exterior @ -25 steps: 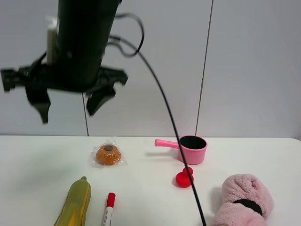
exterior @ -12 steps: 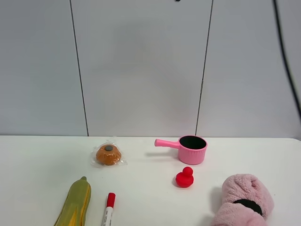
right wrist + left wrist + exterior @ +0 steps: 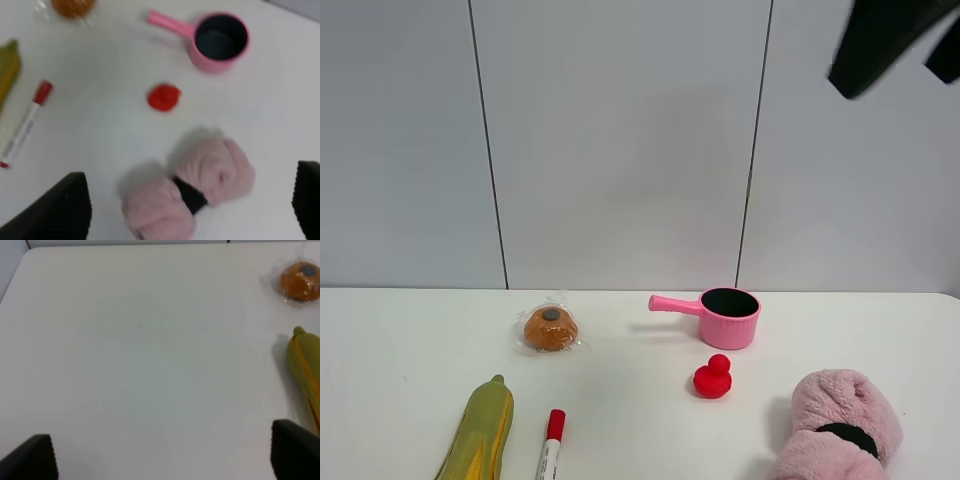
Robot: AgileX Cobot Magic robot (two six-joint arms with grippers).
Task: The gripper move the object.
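The toy corn cob [image 3: 480, 437], yellow with olive-green husk, lies at the table's front left, beside a red-capped white marker [image 3: 550, 446]. It also shows at the edge of the left wrist view [image 3: 305, 365] and of the right wrist view [image 3: 7, 67]. My left gripper [image 3: 162, 457] is open and empty, high above the bare table left of the corn. My right gripper [image 3: 185, 205] is open and empty, high above the pink plush. In the exterior view only a blurred black arm part [image 3: 885, 40] shows at the top right.
A wrapped orange bun [image 3: 551, 329] lies behind the corn. A pink pan [image 3: 725, 315] stands at the back middle, with a red toy duck [image 3: 712, 378] in front of it. A pink plush item [image 3: 840, 425] lies at the front right.
A second ago an open gripper and its arm filled the upper left of the exterior view. It then left the picture, and a black arm part now shows at the top right. The objects have not moved.
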